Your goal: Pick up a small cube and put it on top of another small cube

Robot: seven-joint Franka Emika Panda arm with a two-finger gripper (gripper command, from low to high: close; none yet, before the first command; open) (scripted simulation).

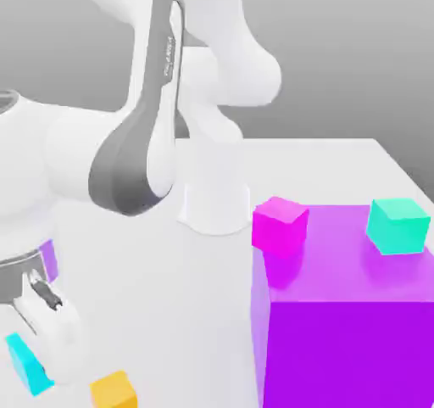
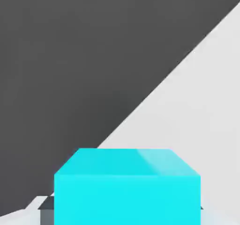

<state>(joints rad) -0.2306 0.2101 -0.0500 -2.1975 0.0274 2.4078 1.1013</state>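
The gripper (image 2: 126, 212) is closed on the cyan-blue cube (image 2: 127, 200), its fingers pressed against two opposite sides. In the exterior view the held cube is low at the exterior view's left, looking tilted and partly hidden by the near finger. I can't tell from these views whether its underside touches anything.

Near it, at the lower edge of the exterior view, is an orange cube (image 1: 114, 391), cut off by that edge. The arm (image 1: 136, 152) reaches across the upper part of the exterior view, its base standing on the pale tabletop (image 1: 161, 304).

At the exterior view's right stands a large purple block (image 1: 347, 351) with two cubes resting apart on its top: a magenta cube (image 1: 280, 228) by the corner at the exterior view's left, turned at an angle, and a green-teal cube (image 1: 397, 226) towards the other side. A small violet piece (image 1: 49, 260) peeks out from behind the hand (too little of it is visible to make out its full shape)
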